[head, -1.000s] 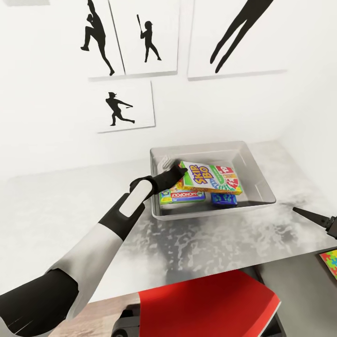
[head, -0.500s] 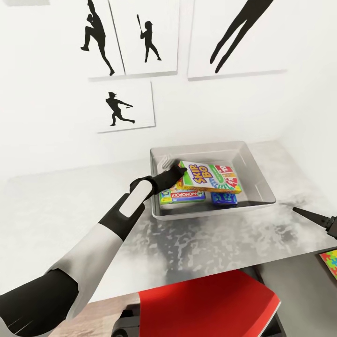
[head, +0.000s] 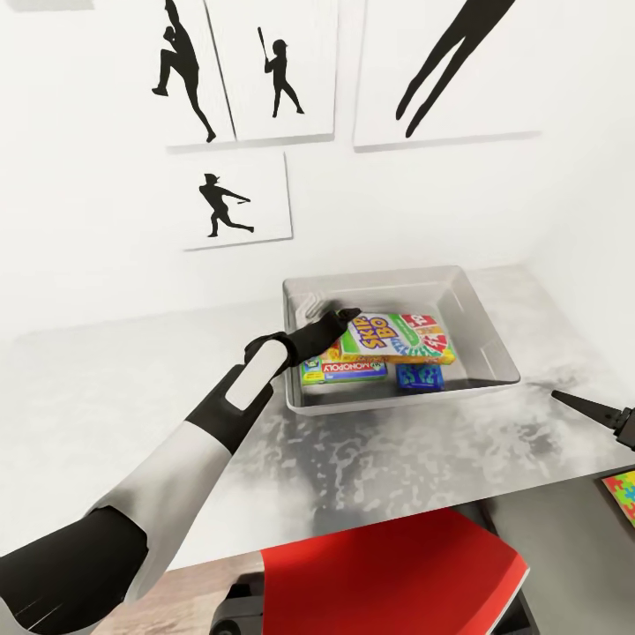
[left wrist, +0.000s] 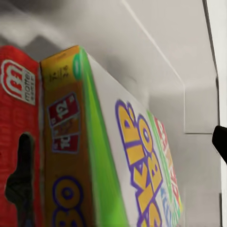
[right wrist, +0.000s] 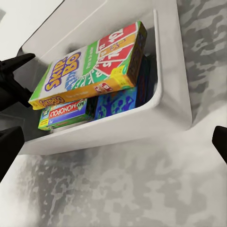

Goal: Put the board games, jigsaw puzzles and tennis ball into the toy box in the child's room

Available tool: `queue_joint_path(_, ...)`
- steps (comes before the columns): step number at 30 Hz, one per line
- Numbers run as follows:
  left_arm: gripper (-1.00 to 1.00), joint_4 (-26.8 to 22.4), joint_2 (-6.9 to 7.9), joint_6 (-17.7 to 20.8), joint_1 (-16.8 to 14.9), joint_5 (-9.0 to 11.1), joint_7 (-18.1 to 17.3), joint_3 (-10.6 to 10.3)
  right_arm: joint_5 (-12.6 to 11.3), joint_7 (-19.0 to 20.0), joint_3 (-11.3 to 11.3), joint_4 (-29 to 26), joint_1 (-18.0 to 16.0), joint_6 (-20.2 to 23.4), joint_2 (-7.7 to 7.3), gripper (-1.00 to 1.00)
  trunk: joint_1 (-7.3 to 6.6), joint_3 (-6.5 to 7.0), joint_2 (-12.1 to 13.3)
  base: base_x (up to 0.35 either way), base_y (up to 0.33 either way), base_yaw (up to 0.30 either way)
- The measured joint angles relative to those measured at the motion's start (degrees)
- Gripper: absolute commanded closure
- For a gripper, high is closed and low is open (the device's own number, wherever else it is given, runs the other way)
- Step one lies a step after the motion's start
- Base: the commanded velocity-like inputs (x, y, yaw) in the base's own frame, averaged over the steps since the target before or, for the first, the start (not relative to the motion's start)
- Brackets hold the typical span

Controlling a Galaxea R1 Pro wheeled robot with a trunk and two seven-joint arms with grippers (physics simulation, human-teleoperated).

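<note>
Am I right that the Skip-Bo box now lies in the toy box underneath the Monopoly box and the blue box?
Not quite: the Skip-Bo box lies in the toy box on top of the Monopoly box and the blue box, not underneath. The right wrist view shows the stacking plainly.

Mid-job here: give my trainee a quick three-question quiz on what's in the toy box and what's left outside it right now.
1. True or false: the Skip-Bo box lies on top of the Monopoly box and the blue game box inside the toy box.
2. Which gripper is at the Skip-Bo box's end? A) left gripper B) right gripper
3. Fill in: at the head view's right edge, lower than the tabletop, lies a multicoloured ______ not yet in the toy box.

Key
1. True: both show beneath it in the right wrist view.
2. A; the right gripper hovers off the box's right corner.
3. jigsaw puzzle.
</note>
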Motion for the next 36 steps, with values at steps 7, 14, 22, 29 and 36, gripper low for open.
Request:
queue_joint_path(7, -1.00, 0.0, 0.00, 0.0, 0.0, 0.3, 0.1, 0.0, 0.0, 0.0, 0.0, 0.0, 0.0, 0.0, 0.00, -1.00, 0.00, 0.00, 0.0, 0.000, 0.000, 0.000)
queue_joint_path(14, -1.00, 0.0, -0.01, 0.1, -0.1, 0.5, 0.3, 0.0, 0.0, 0.0, 0.0, 0.0, 0.0, 0.0, -0.05, -1.00, 0.00, 0.00, 0.0, 0.000, 0.000, 0.000)
queue_joint_path(22, -1.00, -0.8, 0.00, 0.5, -0.1, 0.8, 3.4, 0.0, 0.0, 0.0, 0.0, 0.0, 0.0, 0.0, -0.08, -1.00, 0.00, 0.00, 0.0, 0.000, 0.000, 0.000)
queue_joint_path(29, -1.00, -3.5, 0.07, 0.7, -0.1, 3.2, 6.8, 0.0, 0.0, 0.0, 0.0, 0.0, 0.0, 0.0, -0.08, -1.00, 0.00, 0.00, 0.0, 0.000, 0.000, 0.000)
queue_joint_path(36, -1.00, -7.6, 0.22, 1.2, 0.1, 8.4, 12.6, 0.0, 0.0, 0.0, -0.1, 0.0, 0.0, 0.0, -0.09, -1.00, 0.00, 0.00, 0.0, 0.000, 0.000, 0.000)
